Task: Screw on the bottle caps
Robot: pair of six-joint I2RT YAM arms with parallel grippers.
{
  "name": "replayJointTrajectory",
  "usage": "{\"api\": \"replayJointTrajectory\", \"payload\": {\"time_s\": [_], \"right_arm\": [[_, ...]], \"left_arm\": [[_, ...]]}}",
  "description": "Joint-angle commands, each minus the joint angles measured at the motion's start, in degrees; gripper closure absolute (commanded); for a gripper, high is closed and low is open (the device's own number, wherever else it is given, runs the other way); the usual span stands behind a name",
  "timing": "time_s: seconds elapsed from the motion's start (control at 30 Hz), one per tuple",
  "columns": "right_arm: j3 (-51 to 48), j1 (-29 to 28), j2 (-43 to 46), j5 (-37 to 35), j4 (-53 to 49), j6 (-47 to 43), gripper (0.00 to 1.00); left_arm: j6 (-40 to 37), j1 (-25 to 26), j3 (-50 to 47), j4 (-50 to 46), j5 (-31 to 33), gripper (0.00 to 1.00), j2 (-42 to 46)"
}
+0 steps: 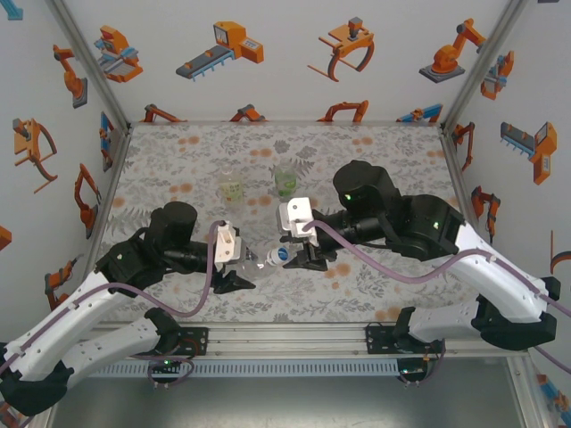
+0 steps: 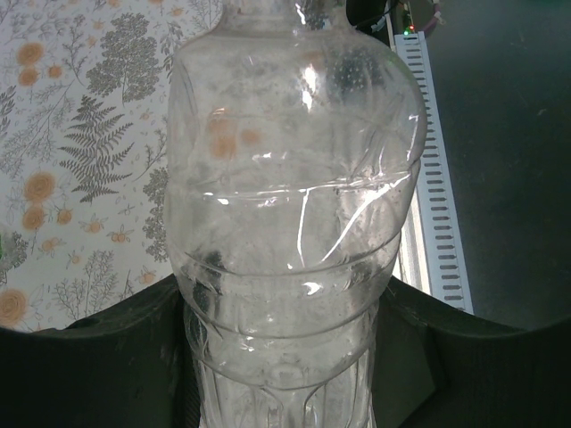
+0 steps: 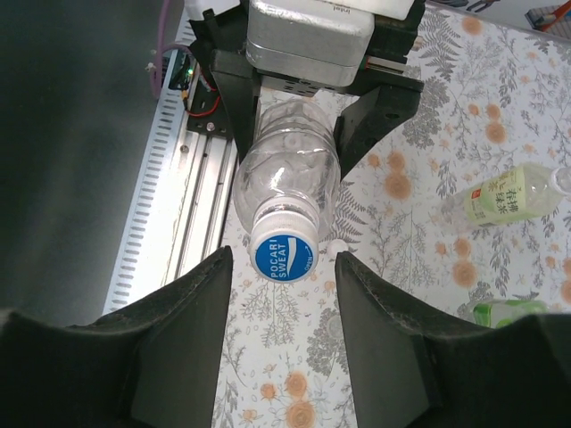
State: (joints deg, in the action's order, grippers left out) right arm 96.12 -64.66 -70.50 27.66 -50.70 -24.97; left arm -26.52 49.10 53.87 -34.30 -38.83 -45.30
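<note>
Clear bottle [image 2: 285,205] held sideways, clamped in left gripper [image 2: 281,357], over table [image 1: 384,160]. Its blue-topped cap [image 3: 284,252] sits between right gripper [image 3: 285,265] fingers, spread apart, no contact. Green bottle [image 1: 285,181] and yellow bottle [image 1: 232,189] stand farther back.

Same build on both. Left arm [image 1: 89,310] and right arm [image 1: 500,276] had white link shells and chunky black joint housings. Small green LEDs [image 1: 434,226] glowed on the right arm's joints. A purple cable [image 1: 201,299] ran along each arm to the wrist. Left gripper [image 1: 243,267] and right gripper [image 1: 290,257] each had a white rectangular block and black wedge-shaped fingers [image 3: 178,348] with a grainy matte surface. Base brackets [image 1: 183,341] were black.
</note>
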Motion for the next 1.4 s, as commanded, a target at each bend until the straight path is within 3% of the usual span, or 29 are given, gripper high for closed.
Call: {"api": "replayJointTrajectory", "payload": {"time_s": [0.0,0.6,0.83,1.03,1.2,1.37], "right_arm": [[0.14,-0.39,-0.04,1.43,2.05,-0.08,0.53],[-2.86,-0.53,0.66,0.47,3.73,1.63,0.63],[-4.85,-0.76,1.10,-0.98,6.03,6.41,0.84],[-10.97,-0.89,3.66,-9.73,13.22,28.16,1.00],[-14.99,-0.89,4.37,-19.49,16.40,56.22,1.00],[-17.09,-0.88,2.78,-22.73,15.10,84.55,1.00]], "left_arm": [[-1.27,0.12,1.22,0.12,-1.37,1.00,-0.03],[-0.61,0.13,1.11,1.31,-1.13,1.00,-0.06],[0.18,0.11,1.15,1.83,0.47,1.00,0.04],[1.62,0.12,0.83,2.53,3.34,1.00,0.11],[1.29,0.08,0.56,3.53,5.38,1.00,-0.22],[0.95,0.07,0.51,5.07,6.00,1.00,-0.97]]}}
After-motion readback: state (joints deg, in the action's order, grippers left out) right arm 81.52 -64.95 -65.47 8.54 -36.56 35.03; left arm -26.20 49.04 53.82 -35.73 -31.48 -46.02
